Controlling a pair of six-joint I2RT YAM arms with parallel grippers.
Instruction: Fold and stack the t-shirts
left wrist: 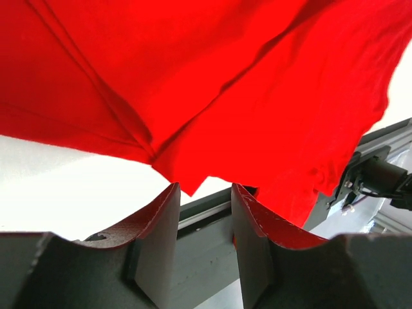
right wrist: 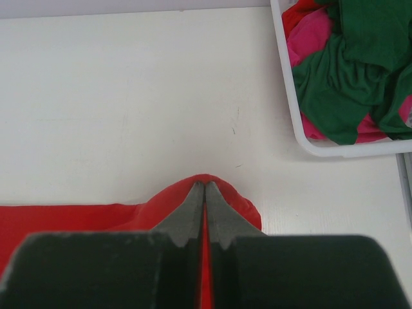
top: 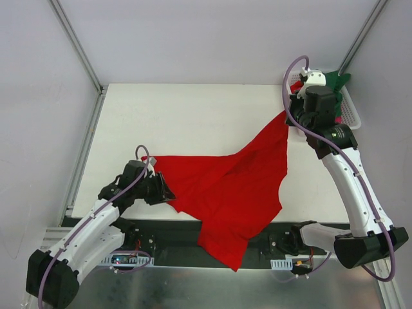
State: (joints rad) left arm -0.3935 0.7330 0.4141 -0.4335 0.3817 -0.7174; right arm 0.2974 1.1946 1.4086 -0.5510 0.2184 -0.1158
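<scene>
The red t-shirt [top: 225, 187] sprawls across the near table [top: 161, 116], its far right corner pinched tight in the right gripper [right wrist: 205, 187] beside the basket [right wrist: 302, 138], while the left gripper [left wrist: 205, 190] stands slightly parted at its left edge, seemingly grasping nothing.

Bright, even light from above washes the white table [top: 193, 116], leaving only faint, soft shadows along the red t-shirt [top: 238, 187]. In the left wrist view the table nearly blows out, and the fingers [left wrist: 154, 238] of the left gripper [left wrist: 204, 188] sit slightly blurred, tinged with red reflection. The overhead view is sharp throughout.
</scene>
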